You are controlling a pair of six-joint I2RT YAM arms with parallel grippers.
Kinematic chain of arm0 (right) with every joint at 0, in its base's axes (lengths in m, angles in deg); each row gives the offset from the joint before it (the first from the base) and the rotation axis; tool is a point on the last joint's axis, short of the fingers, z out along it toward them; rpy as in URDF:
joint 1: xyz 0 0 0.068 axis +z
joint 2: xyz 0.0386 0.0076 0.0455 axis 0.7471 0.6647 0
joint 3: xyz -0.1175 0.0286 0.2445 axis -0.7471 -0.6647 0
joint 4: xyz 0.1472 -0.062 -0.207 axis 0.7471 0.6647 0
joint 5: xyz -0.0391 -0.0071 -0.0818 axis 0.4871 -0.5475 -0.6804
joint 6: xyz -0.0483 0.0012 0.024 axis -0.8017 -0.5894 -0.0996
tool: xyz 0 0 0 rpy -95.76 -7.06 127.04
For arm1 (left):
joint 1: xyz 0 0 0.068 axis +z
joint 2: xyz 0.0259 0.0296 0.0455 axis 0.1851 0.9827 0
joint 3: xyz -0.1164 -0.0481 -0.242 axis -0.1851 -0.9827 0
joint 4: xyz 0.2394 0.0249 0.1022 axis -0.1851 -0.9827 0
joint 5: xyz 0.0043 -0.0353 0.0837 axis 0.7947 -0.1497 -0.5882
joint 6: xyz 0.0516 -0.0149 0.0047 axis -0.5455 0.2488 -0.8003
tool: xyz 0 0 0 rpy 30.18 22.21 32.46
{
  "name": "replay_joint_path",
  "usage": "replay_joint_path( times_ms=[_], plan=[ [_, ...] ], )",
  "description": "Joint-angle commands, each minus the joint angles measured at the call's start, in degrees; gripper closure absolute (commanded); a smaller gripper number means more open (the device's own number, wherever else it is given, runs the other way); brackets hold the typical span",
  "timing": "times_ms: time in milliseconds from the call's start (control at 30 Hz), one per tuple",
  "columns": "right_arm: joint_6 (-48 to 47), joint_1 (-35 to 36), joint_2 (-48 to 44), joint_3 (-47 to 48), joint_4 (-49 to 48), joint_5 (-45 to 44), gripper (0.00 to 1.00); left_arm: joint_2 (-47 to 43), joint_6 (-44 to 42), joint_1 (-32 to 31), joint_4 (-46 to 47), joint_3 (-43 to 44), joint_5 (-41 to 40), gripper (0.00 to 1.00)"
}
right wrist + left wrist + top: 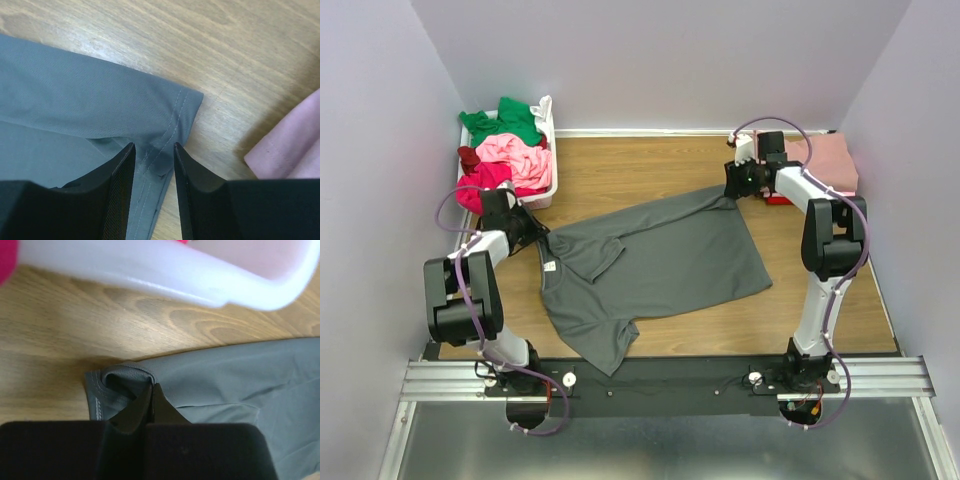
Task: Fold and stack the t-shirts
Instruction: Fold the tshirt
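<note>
- The dark grey shirt (660,262) is spread nearly flat on the middle of the table (650,160), with the neck towards the left arm and the hem towards the right. One sleeve is turned in over the body, and the other trails towards the near edge.
- The left gripper (151,390) is clamped on a bunched fold of the shirt at the shoulder end, just beside the basket (150,270). Judgement: this end is held as an anchor so the cloth can be drawn out.
- The right gripper (153,147) is set low over the far hem corner. Its fingers are apart, one on each side of a small pucker of cloth, and the hem is not pinched.
- Judgement: opposite ends are taken so that the shirt can be stretched smooth. The far side of the body is already folded over in a strip.
- Left arm: the elbow is raised near the base, the forearm is reached forward and slightly inward, and the wrist is tipped down at the table.
- Right arm: the elbow is raised high, the forearm is reached far forward and turned inward towards the shirt.
- A folded pink shirt (830,160) is seen at the far right, just beside the right gripper, with a red shirt (778,200) showing at its near edge. This is judged to be the stack.
- A green shirt (505,120), a light pink shirt (515,152) and a magenta shirt (485,182) are heaped unfolded in the basket.
</note>
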Motion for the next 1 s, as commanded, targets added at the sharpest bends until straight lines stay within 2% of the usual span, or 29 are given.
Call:
replay_joint_path(
  times_ms=[0,333,600,967],
  plan=[
    [1.6,-0.4,1.5,-1.1,0.1,2.9,0.56,-4.4,4.2,0.4,4.5,-3.2,-1.0,1.00],
    [2.2,-1.7,2.2,-1.0,0.3,0.7,0.55,-4.2,5.4,0.9,7.6,-4.7,1.5,1.00],
    [2.5,-3.0,-0.2,-3.9,1.2,3.4,0.54,-4.1,4.6,1.0,7.0,-4.0,2.5,1.00],
    [3.8,-3.0,1.5,-3.3,2.0,11.0,0.57,-4.1,4.0,1.1,6.7,-4.1,3.1,1.00]
  ],
)
